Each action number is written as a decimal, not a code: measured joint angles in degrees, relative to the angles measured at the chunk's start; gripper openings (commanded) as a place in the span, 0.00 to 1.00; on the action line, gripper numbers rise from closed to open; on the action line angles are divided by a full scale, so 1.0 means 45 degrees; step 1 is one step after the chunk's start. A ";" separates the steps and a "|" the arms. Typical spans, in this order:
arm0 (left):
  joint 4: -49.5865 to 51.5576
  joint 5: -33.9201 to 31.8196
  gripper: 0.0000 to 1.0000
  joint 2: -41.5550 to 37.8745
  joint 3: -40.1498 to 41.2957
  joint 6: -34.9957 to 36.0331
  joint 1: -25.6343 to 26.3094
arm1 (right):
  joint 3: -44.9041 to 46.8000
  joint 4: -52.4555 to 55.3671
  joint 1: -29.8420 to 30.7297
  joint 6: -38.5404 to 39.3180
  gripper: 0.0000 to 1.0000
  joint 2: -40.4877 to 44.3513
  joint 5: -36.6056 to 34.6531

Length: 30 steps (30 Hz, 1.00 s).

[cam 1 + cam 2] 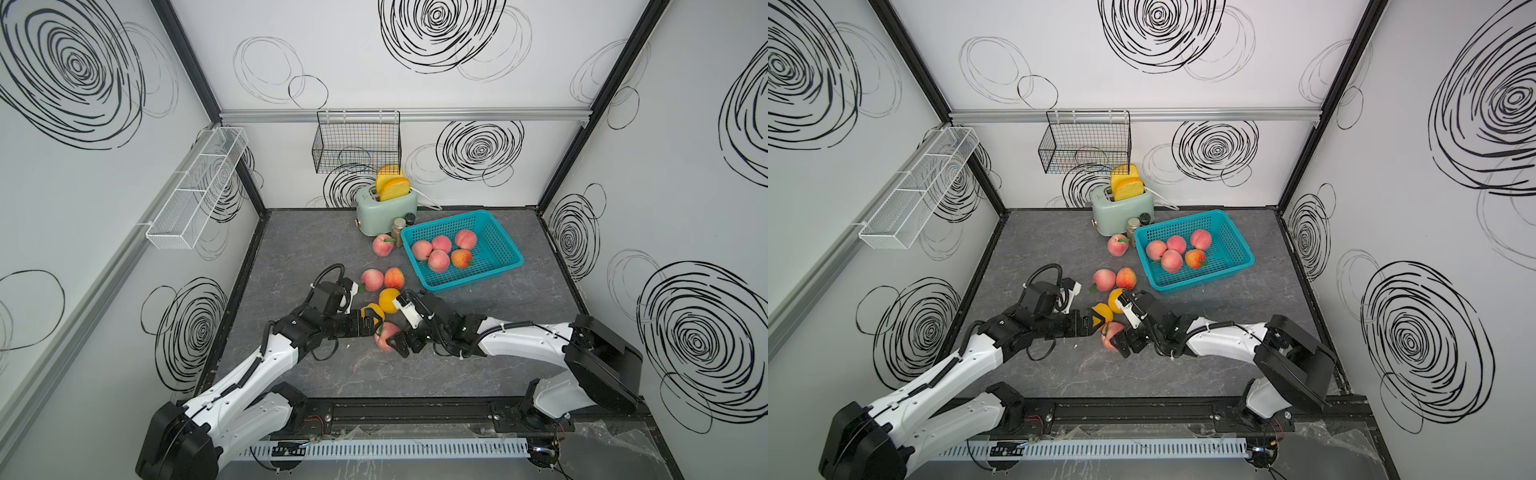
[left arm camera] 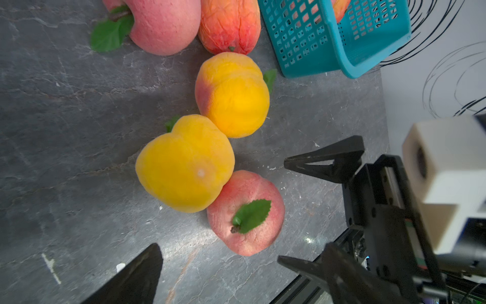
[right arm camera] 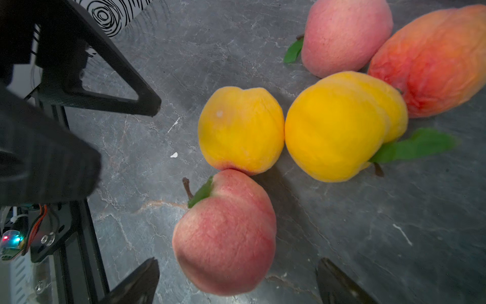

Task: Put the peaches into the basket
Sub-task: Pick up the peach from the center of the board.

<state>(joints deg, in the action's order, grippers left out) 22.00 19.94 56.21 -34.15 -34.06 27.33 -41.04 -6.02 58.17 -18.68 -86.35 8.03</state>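
The teal basket [image 1: 496,249] [image 1: 1229,245] holds several pink and orange-red peaches [image 1: 438,259]. On the table lie a pink peach [image 1: 383,245] by the jar, a pink and an orange-red pair [image 1: 372,279], two yellow-orange ones [image 2: 232,94] [image 2: 184,163], and a pink leafed one [image 3: 226,237] [image 2: 246,213]. My right gripper [image 3: 238,279] [image 1: 394,341] is open, its fingertips either side of that pink peach without touching it. My left gripper [image 2: 236,281] [image 1: 373,326] is open and empty, facing the same cluster from the opposite side.
A mint toaster [image 1: 386,208] with bread slices and a small jar [image 1: 399,230] stand to the left of the basket. A black wire basket [image 1: 357,141] and a white mesh rack [image 1: 195,191] hang on the walls. The two grippers are close together, nearly tip to tip.
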 measured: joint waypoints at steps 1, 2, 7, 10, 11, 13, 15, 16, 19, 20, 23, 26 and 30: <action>-0.0024 -0.0024 0.98 0.0053 0.0000 0.0000 0.0000 | 0.0000 -0.0019 0.0000 0.0005 0.97 -0.0112 0.0015; -0.0049 -0.0029 0.98 0.0107 0.0000 0.0000 0.0000 | 0.0000 -0.0034 0.0000 0.0005 0.97 -0.0199 0.0044; -0.0243 -0.0068 0.98 0.0369 0.0005 0.0000 0.0000 | -0.0078 -0.0136 0.0000 0.0029 0.97 -0.0695 0.0248; -0.0272 -0.0068 0.98 0.0466 0.0005 0.0005 0.0000 | -0.0073 -0.0296 0.0000 0.0044 0.97 -0.0903 0.0398; -0.0272 -0.0068 0.98 0.0491 0.0005 0.0005 0.0000 | -0.0073 -0.0384 0.0000 0.0044 0.97 -0.0952 0.0457; -0.0282 -0.0068 0.98 0.0525 0.0005 0.0005 0.0000 | -0.0073 -0.0505 0.0000 0.0049 0.97 -0.1015 0.0544; -0.0335 -0.0063 0.98 0.0525 0.0015 0.0005 0.0000 | -0.0078 -0.0578 0.0000 0.0049 0.97 -0.1030 0.0612; -0.0379 -0.0058 0.98 0.0525 0.0024 0.0000 0.0000 | -0.0097 -0.0612 0.0000 0.0049 0.97 -0.1054 0.0665; -0.0563 -0.0034 0.98 0.0525 0.0102 -0.0010 0.0000 | -0.0223 -0.0758 0.0000 0.0049 0.97 -0.1248 0.0816; -0.0593 -0.0015 0.98 0.0525 0.0141 -0.0015 0.0000 | -0.0267 -0.0811 0.0000 0.0049 0.97 -0.1302 0.0860; -0.0617 0.0005 0.98 0.0525 0.0228 -0.0015 0.0000 | -0.0316 -0.0981 0.0000 0.0044 0.98 -0.1399 0.0957; -0.0646 0.0034 0.98 0.0525 0.0238 -0.0019 0.0000 | -0.0345 -0.1137 0.0000 0.0049 0.98 -0.1520 0.1054; -0.0661 0.0063 0.98 0.0525 0.0238 -0.0024 0.0000 | -0.0389 -0.1263 -0.0005 0.0044 0.99 -0.1744 0.1185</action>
<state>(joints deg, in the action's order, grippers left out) 19.03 20.23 58.57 -33.08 -34.17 27.33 -42.78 -11.70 58.15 -18.48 -94.19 13.37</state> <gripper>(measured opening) 0.983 0.987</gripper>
